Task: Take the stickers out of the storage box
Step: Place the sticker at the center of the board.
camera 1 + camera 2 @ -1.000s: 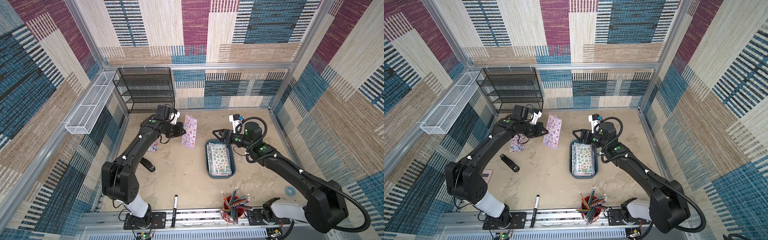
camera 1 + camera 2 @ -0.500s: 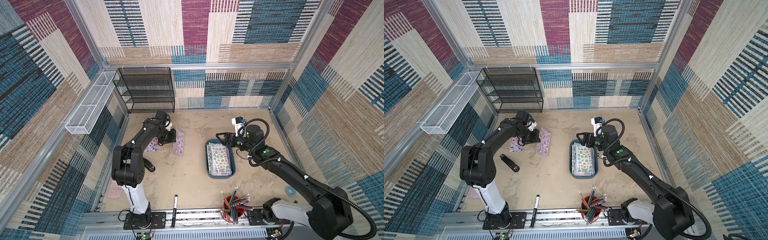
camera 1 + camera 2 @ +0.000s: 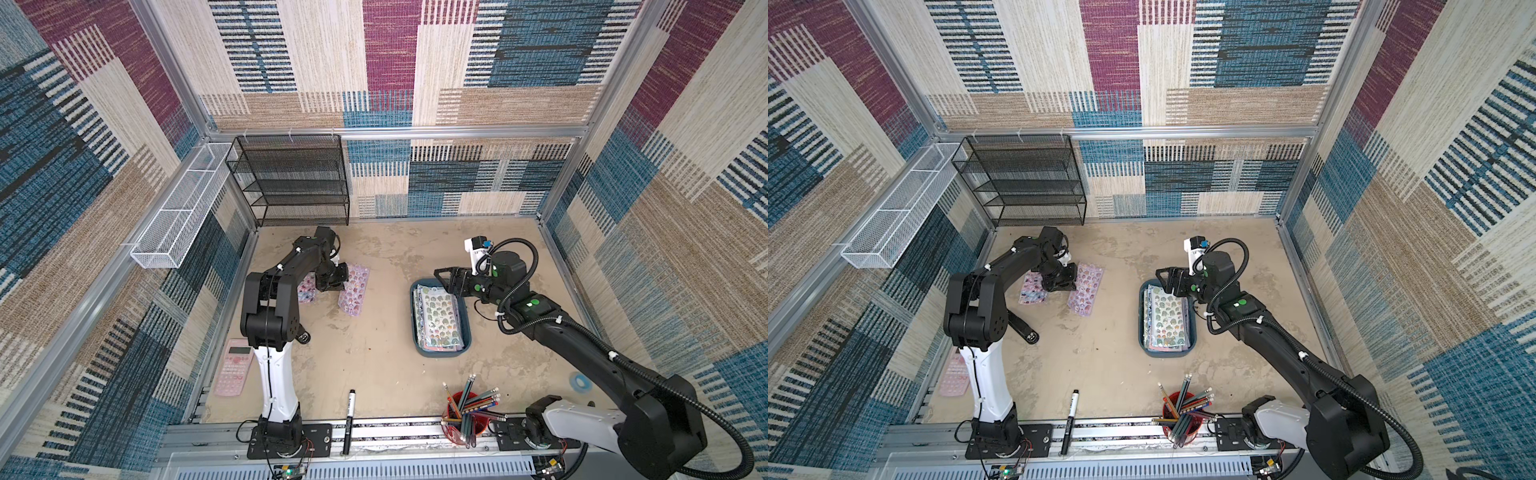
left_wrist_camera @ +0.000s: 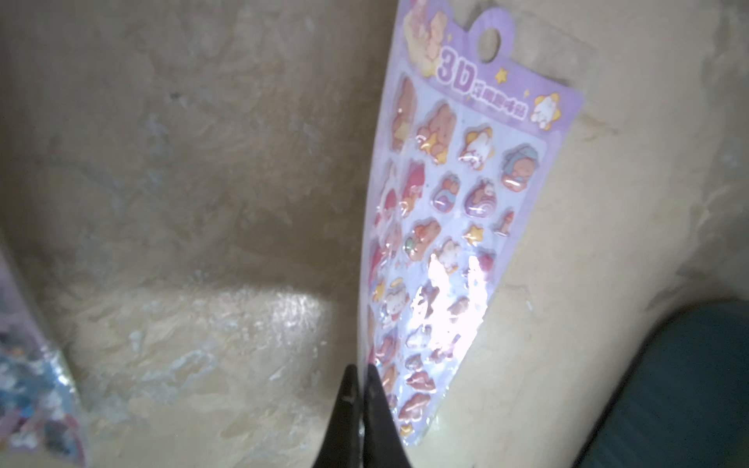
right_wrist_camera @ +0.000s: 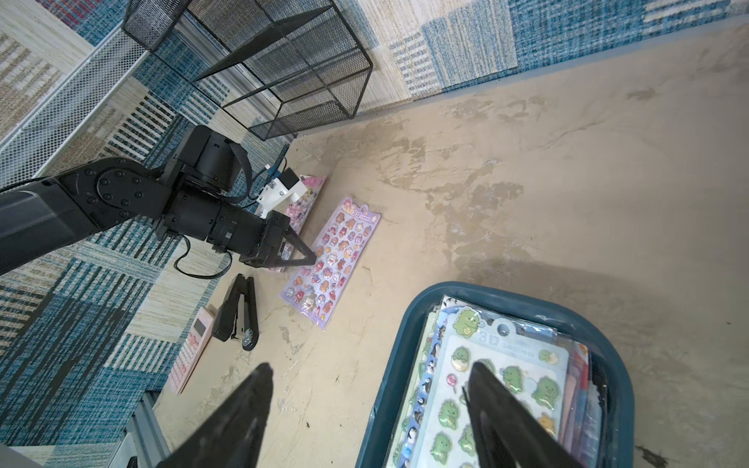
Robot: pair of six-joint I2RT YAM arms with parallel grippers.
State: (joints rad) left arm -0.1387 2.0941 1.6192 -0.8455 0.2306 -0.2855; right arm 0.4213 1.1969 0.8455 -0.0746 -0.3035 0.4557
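Teal storage box (image 3: 442, 353); lilac, cartoon-patterned stickers (image 3: 354, 293)

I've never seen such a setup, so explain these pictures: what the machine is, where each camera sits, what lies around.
It is two robot arms mounted at a table's edge, each ending in a two-finger gripper. Two pictures look down from overhead, nearly the same view; two come from cameras on the arms' wrists. The left gripper is shut on the edge of a lilac sticker sheet resting on the table beside another sheet. The right gripper is open and empty over one end of the storage box, which holds a stack of stickers. A calculator, stapler, marker and pencil cup lie around too.
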